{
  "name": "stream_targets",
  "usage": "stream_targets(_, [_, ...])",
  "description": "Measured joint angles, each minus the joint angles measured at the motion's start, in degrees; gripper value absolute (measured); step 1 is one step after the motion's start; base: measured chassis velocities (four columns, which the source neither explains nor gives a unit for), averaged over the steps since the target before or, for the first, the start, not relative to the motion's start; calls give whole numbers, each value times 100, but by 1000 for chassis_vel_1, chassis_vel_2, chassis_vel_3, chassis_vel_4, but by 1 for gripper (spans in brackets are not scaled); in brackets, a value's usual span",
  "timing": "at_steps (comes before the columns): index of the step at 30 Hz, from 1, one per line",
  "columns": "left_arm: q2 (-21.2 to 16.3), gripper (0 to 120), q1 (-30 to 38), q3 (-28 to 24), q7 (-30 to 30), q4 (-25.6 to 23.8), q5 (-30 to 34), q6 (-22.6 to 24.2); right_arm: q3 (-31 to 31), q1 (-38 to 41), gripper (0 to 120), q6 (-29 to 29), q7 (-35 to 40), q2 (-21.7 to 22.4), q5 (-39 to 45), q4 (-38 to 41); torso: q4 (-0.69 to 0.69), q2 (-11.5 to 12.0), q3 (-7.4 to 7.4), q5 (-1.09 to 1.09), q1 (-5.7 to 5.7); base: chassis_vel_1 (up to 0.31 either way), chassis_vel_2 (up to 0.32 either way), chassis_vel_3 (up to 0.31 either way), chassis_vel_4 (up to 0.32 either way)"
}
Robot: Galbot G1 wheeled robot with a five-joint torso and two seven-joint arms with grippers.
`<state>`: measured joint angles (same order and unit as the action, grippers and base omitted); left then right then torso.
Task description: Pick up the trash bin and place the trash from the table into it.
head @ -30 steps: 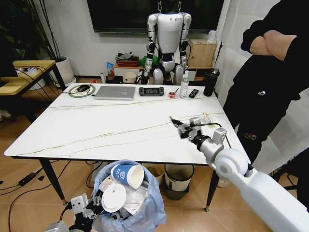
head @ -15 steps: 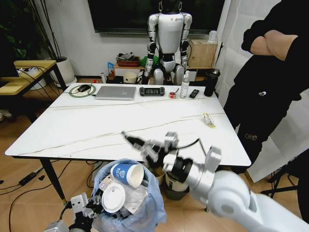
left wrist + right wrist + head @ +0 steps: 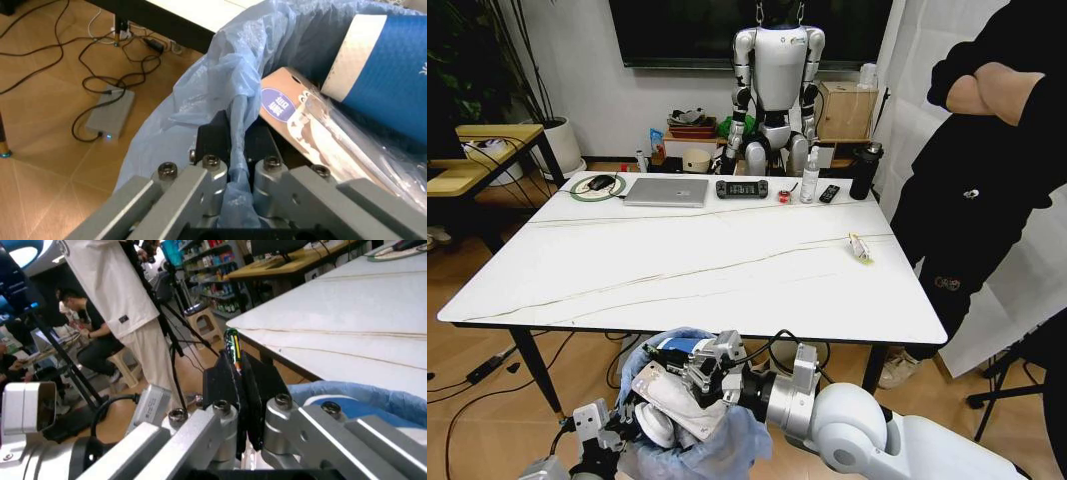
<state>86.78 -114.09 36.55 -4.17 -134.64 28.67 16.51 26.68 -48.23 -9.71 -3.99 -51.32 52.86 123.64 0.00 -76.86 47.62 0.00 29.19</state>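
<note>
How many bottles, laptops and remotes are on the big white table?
Bottles: 2, one clear, one black
Laptops: 1
Remotes: 1
Total: 4

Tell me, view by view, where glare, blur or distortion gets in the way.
Head view: even indoor light, soft sheen on the table, edges bowed by the wide lens. Left wrist view: the left gripper, pinching the trash bin's bag, is soft up close; floor cables sharper. Right wrist view: the right gripper is dark against the bright tabletop; the room behind is hazy.
</note>
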Motion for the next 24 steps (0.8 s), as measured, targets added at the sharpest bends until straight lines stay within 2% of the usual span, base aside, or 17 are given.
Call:
stream_targets(15, [6, 0, -14, -18, -17, 11, -27, 9, 9, -198, 0, 22, -8, 150, -369, -16, 0, 0, 0, 0, 0, 0, 0, 0, 0])
stream_targets(20, [5, 0, -37, -25, -50, -13, -25, 25, -9, -294, 14, 71, -9, 212, -506, -10, 0, 0, 0, 0, 0, 0, 0, 0, 0])
stream_targets(23, [5, 0, -53, -40, -96, -19, -3, 54, -28, -313, 30, 103, -8, 239, -555, -2, -1, 0, 0, 0, 0, 0, 0, 0, 0])
stream_targets(24, [5, 0, -53, -40, -96, -19, -3, 54, -28, -313, 30, 103, -8, 239, -555, -2, -1, 0, 0, 0, 0, 0, 0, 0, 0])
